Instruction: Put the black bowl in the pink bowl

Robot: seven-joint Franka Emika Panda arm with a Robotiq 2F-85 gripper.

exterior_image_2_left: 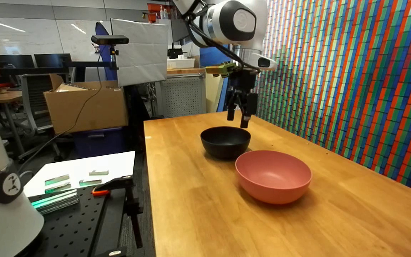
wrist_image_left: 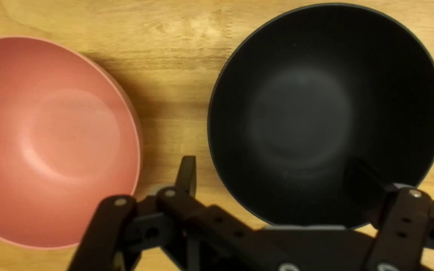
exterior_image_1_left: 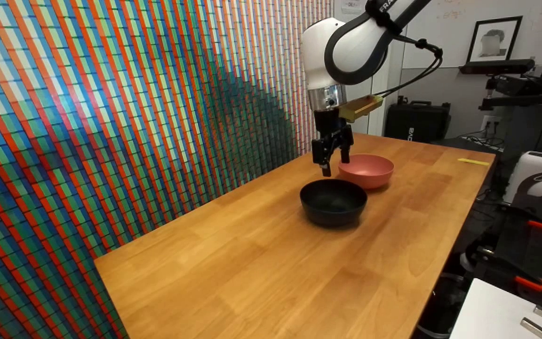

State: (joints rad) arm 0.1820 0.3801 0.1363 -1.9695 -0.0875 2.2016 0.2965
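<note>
The black bowl point(exterior_image_1_left: 333, 214) stands upright on the wooden table; it also shows in an exterior view point(exterior_image_2_left: 225, 146) and fills the right of the wrist view point(wrist_image_left: 303, 113). The pink bowl point(exterior_image_1_left: 367, 174) stands upright close beside it, also in an exterior view point(exterior_image_2_left: 273, 189) and at the left of the wrist view point(wrist_image_left: 74, 135), where a strip of table separates them. Both bowls look empty. My gripper point(exterior_image_1_left: 336, 165) is open and empty above the table near the black bowl's rim. In the wrist view point(wrist_image_left: 271, 161) one finger is over the gap between the bowls, the other over the black bowl.
The wooden table point(exterior_image_1_left: 252, 273) runs along a wall with a colourful striped covering point(exterior_image_1_left: 158, 117). A yellow strip point(exterior_image_1_left: 473, 161) lies near a table edge. A side bench with a white board point(exterior_image_2_left: 87, 167) stands beside the table. A cardboard box point(exterior_image_2_left: 87, 109) is beyond it.
</note>
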